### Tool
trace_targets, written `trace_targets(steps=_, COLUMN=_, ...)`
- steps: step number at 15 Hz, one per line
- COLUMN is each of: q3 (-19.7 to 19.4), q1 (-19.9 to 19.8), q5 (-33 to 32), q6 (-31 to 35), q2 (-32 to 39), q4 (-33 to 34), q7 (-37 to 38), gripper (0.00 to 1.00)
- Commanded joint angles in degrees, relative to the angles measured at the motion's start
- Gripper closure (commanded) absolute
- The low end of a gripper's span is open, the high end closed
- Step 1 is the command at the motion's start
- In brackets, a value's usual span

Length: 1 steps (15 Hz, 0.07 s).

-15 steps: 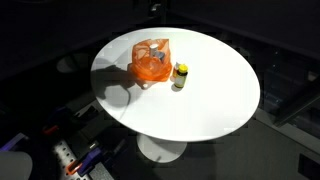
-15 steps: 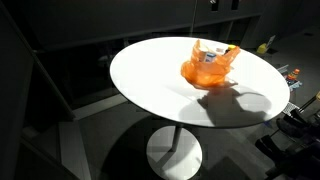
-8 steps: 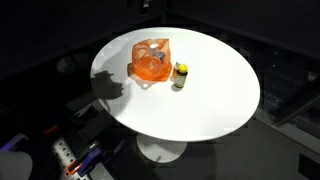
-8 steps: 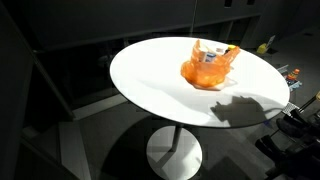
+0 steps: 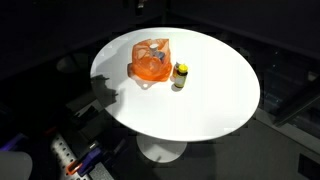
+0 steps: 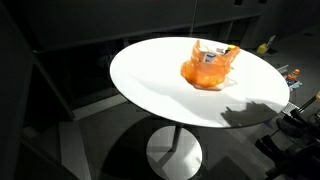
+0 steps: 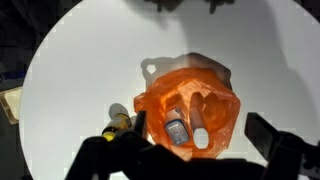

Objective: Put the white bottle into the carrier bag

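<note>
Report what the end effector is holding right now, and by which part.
Nothing is held. In the wrist view the end effector is open and empty, with the orange carrier bag lying below it.

— How's your light?
— Your table (image 5: 210, 100) glares white from overhead light and the room around it is dark. A shadow (image 5: 106, 86) cuts its edge in both exterior views.
— And your wrist view?
— It's soft, and your gripper (image 7: 195, 150) is a dark blur.

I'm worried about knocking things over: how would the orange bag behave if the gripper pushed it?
The orange bag looks thin and crumpled, so it probably folds rather than resists. The items inside may anchor it on the smooth table.
</note>
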Motion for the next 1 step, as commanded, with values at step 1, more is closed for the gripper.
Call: trace_targets(steps=1, q3=0.8, q1=-0.8, q5=0.0, q6=-0.1, q2=0.0, q4=0.0, q7=0.0, gripper=0.00)
